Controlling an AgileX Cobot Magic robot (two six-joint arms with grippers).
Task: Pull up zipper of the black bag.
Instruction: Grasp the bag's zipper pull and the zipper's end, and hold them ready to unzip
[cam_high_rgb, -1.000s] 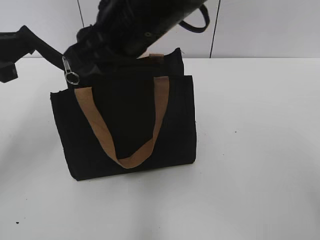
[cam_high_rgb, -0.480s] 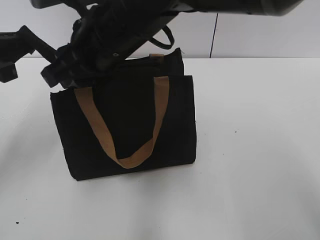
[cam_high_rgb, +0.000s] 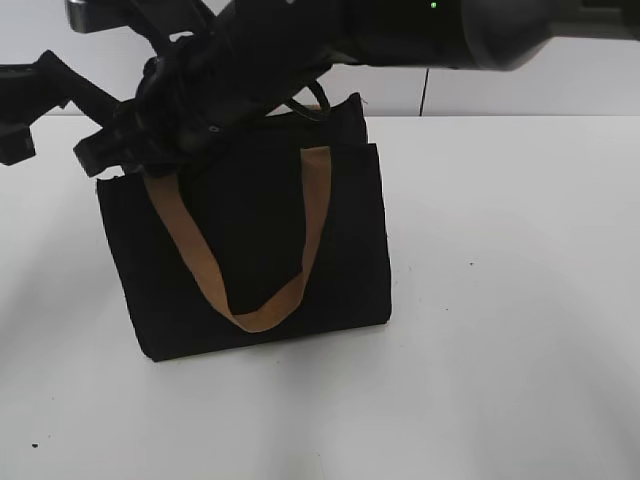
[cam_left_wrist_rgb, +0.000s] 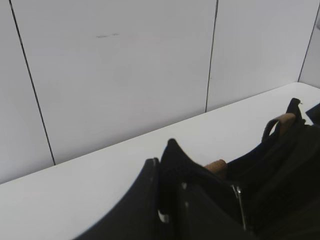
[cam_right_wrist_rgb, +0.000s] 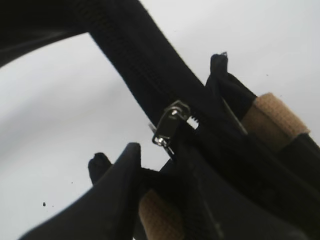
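Observation:
The black bag (cam_high_rgb: 250, 240) stands upright on the white table, its tan handle (cam_high_rgb: 190, 240) hanging down the front. My right arm reaches across from the upper right, and my right gripper (cam_high_rgb: 112, 150) is at the bag's top left corner. In the right wrist view the silvery zipper (cam_right_wrist_rgb: 170, 125) sits on the black zip line (cam_right_wrist_rgb: 135, 60), its tab running in between my right gripper's (cam_right_wrist_rgb: 160, 155) partly open fingertips. My left gripper (cam_left_wrist_rgb: 167, 167) is shut on the pointed black end of the bag's top edge; in the exterior view only its arm (cam_high_rgb: 50, 80) shows.
The white table (cam_high_rgb: 520, 300) stretches to the right and front of the bag. A white panelled wall (cam_left_wrist_rgb: 125, 75) stands just behind the table. The second tan handle (cam_right_wrist_rgb: 272, 120) lies beside the zip line.
My right gripper has come down and left onto the bag's top left corner and now covers the zipper pull and ring, which hung in view before. The bag's top edge shifted slightly left.

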